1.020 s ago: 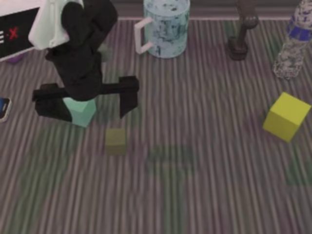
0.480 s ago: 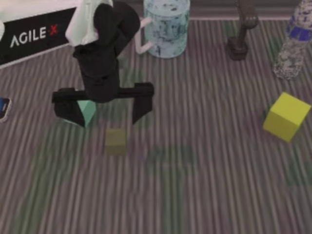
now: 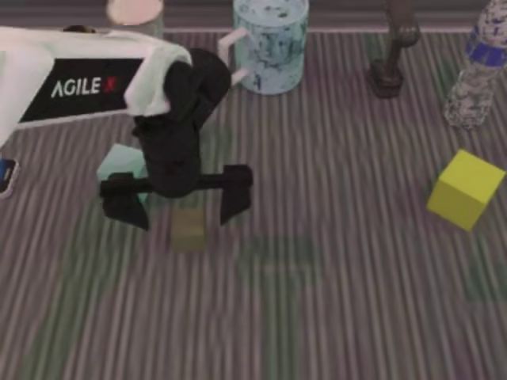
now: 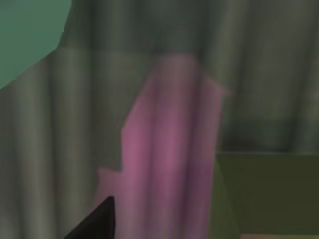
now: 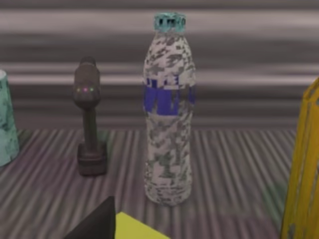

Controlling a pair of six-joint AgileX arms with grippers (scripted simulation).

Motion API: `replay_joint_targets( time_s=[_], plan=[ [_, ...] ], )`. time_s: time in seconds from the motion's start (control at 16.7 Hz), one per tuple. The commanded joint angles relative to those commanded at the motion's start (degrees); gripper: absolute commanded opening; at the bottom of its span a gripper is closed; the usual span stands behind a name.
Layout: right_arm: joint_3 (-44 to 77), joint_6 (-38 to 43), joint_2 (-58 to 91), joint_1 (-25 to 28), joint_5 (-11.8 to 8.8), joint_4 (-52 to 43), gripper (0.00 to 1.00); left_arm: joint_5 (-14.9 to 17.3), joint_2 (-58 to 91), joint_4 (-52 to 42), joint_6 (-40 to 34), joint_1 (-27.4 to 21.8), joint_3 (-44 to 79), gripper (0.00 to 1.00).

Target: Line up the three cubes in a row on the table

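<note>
1. Left gripper [image 3: 184,198] hangs over the worktop [image 3: 333,301], jaws spread wide and holding nothing, straddling the space just above the olive-green cube [image 3: 188,229].
2. The mint-teal cube [image 3: 120,165] sits just beside the arm, partly hidden; the yellow cube [image 3: 466,190] lies well apart at the right side.
3. To grip well, I'd judge: centre the jaws over the olive cube, square them to its faces, descend straight, then close.
4. Watch the left finger [image 3: 125,207]: it's near the mint cube and could nudge it.
5. Right arm isn't in the top view; its wrist camera faces a bottle [image 5: 168,114].
</note>
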Motion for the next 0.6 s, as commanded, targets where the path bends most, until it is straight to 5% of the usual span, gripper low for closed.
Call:
replay_joint_targets(
  time_s=[0.42, 0.6],
  plan=[
    [0.00, 0.00, 0.00, 0.00, 0.00, 0.00, 1.00, 0.02, 2.54, 5.38, -0.04, -0.07, -3.38, 1.00],
    [0.00, 0.00, 0.00, 0.00, 0.00, 0.00, 1.00, 0.02, 2.54, 5.38, -0.04, -0.07, -3.38, 0.77]
  ],
)
